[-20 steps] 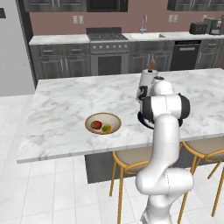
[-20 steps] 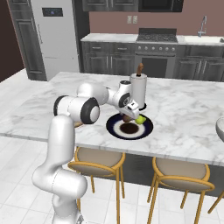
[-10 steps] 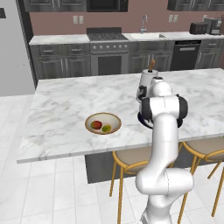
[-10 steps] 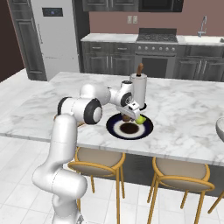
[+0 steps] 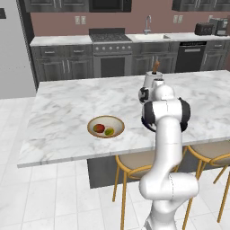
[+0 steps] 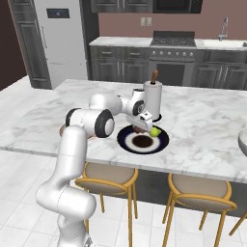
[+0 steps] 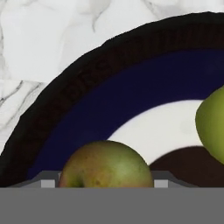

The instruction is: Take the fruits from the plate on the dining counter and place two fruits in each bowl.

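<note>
The navy plate (image 6: 126, 140) lies on the dining counter (image 6: 202, 144). My gripper (image 6: 141, 124) is down over it. In the hand view a brownish-green fruit (image 7: 107, 164) sits between the fingertips (image 7: 50, 183), which press on both its sides, on the plate (image 7: 109, 105). A yellow-green fruit (image 7: 212, 124) lies to its right, also on the plate (image 6: 155, 130). The tan bowl (image 5: 92, 123) to the left holds a red-and-yellow fruit (image 5: 98, 129) and a greenish one (image 5: 109, 131). The pale grey-white bowl (image 6: 242, 141) shows at the right edge.
A white canister with a brown knob (image 6: 153, 99) stands just behind the plate, close to my hand. Gold-legged stools (image 6: 103, 176) stand under the counter's near edge. Dark cabinets and a stove (image 5: 108, 49) line the far wall.
The jaws have come in from wide open onto the brownish-green fruit. The arm has hardly moved over the plate.
</note>
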You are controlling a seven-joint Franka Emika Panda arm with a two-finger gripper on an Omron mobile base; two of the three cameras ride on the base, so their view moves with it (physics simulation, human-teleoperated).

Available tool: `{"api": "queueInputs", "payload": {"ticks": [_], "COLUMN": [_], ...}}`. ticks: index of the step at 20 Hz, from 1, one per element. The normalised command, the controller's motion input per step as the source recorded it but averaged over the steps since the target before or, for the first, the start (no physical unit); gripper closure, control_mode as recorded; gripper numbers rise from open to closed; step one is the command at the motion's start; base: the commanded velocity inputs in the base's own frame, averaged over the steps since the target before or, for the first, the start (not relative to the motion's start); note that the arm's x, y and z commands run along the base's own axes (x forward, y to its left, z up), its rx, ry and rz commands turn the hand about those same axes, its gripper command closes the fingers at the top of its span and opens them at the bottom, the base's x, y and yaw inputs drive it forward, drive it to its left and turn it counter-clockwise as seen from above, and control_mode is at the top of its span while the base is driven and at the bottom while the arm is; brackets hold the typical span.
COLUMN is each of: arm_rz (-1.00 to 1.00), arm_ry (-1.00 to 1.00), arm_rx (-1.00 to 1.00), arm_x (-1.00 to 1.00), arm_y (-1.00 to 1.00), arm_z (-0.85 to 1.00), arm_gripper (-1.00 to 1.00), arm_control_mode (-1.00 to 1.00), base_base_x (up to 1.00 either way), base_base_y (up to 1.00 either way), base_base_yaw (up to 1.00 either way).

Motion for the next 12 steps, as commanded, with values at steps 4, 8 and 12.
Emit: {"api": "queueInputs", "payload": {"ticks": [4, 8, 12], "arm_rz": [0.0, 0.0, 0.04], "arm_ry": [0.0, 0.0, 0.0], "arm_rx": [0.0, 0.0, 0.02], "arm_x": [-0.27, -0.76, -1.0], "arm_y": [-0.31, -0.11, 0.01], "arm_z": [0.21, 0.6, 0.62], "arm_gripper": [1.0, 1.0, 1.0], "arm_control_mode": [-1.0, -1.0, -1.0], "base_base_x": [0.0, 0.0, 0.0], "base_base_y": [0.0, 0.0, 0.0], "base_base_yaw": [0.0, 0.0, 0.0]}}
